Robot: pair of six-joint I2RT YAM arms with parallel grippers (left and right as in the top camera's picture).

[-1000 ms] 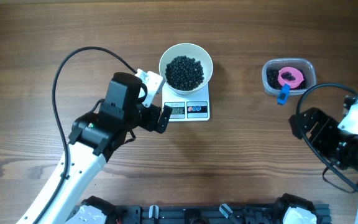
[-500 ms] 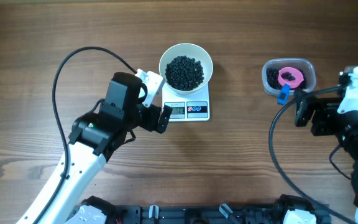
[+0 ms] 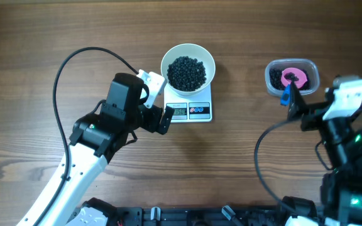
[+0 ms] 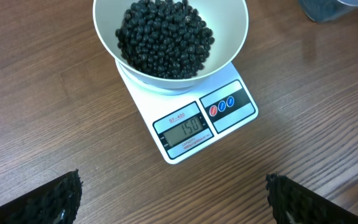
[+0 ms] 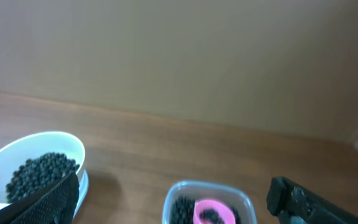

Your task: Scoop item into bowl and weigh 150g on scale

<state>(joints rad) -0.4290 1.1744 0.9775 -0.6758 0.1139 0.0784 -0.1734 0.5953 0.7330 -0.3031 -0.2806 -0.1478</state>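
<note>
Showing the round, plain white bowl [image 4: 234, 38] seated on the far end of the small white rectangular digital kitchen scale [image 3: 192, 112], which stands a little far of the middle of the brown wood-grain table [image 3: 43, 37]. The bowl's rim overhangs the platform on both sides and hides all but the near panel. Inside lies the item [image 4: 163, 34], a loose heap of small, round, black bead-like pellets with a dull sheen. The heap covers the floor of the bowl and leaves a band of smooth white wall bare below the rim. On the near panel the grey LCD display [image 4: 186, 128] reads 150, and the three small round buttons [image 4: 222, 106], one red and two blue, sit just to its right.

The left gripper [image 4: 176, 202] is just left and near of the scale, its camera looking down on bowl and panel. Its two black fingers [image 4: 55, 199] stand wide apart with nothing between them.

To the right, well apart from the scale, stands the clear rectangular plastic tub [image 3: 317, 75]. It holds more black pellets and the small pink scoop [image 3: 294, 77], whose blue handle [image 3: 286, 94] juts over the near-left rim. The right gripper [image 5: 174, 186] is just near of the tub, tilted toward the far side. Its black fingers likewise stand wide apart and empty, one of them close by the blue handle in the overhead view. A black cable [image 3: 68, 69] arcs from the left arm across the left of the table.
</note>
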